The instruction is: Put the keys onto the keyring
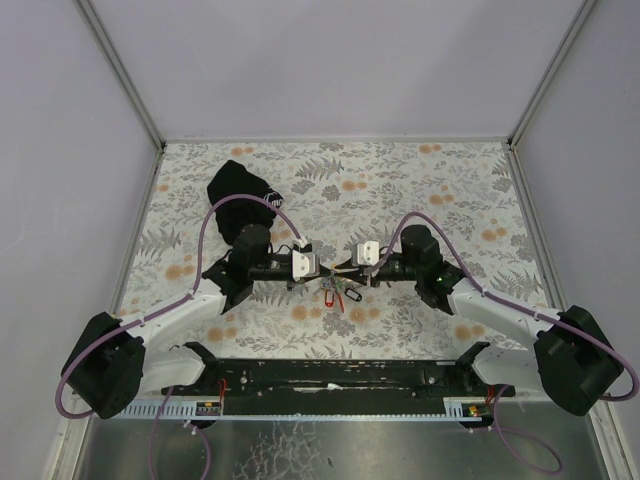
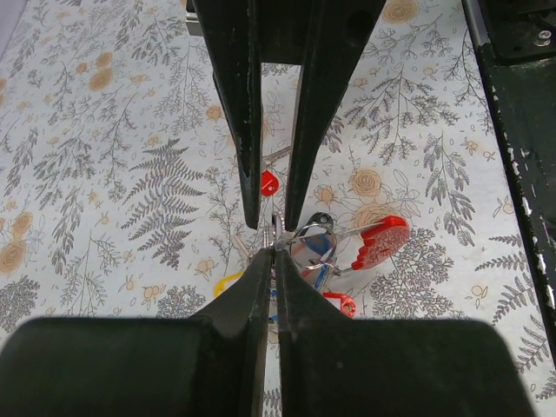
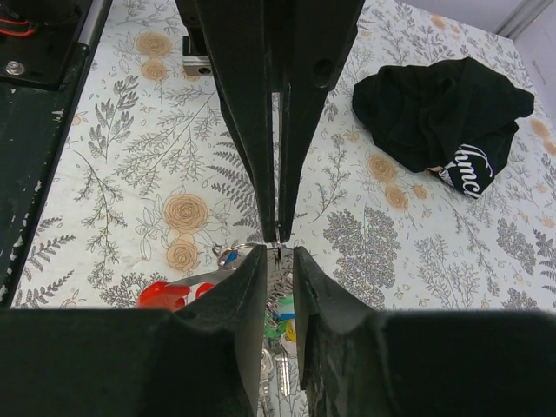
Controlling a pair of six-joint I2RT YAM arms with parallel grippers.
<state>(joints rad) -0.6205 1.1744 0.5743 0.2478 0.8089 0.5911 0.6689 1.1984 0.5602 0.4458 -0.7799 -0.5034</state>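
The left gripper (image 2: 275, 248) is pinching shut on the keys (image 2: 311, 247). The right gripper (image 3: 280, 253) is sitting slightly parted (grip impossible to tell). Only the right wrist and top external views are showing the pouch (image 3: 434, 109) with its white script, unreadable.

The left arm (image 1: 185, 312) and right arm (image 1: 492, 306) reach inward, above the table, tip to tip. The left gripper (image 2: 274, 252) is pinched together; the right gripper (image 3: 280, 259) is narrowly parted.

You've got shiny metal keys (image 2: 308, 249) with glossy red plastic tags (image 2: 382, 243), a matt black left gripper (image 2: 274, 249), a soft black cloth pouch (image 3: 426, 104) and a matt floral-printed table (image 2: 104, 174).
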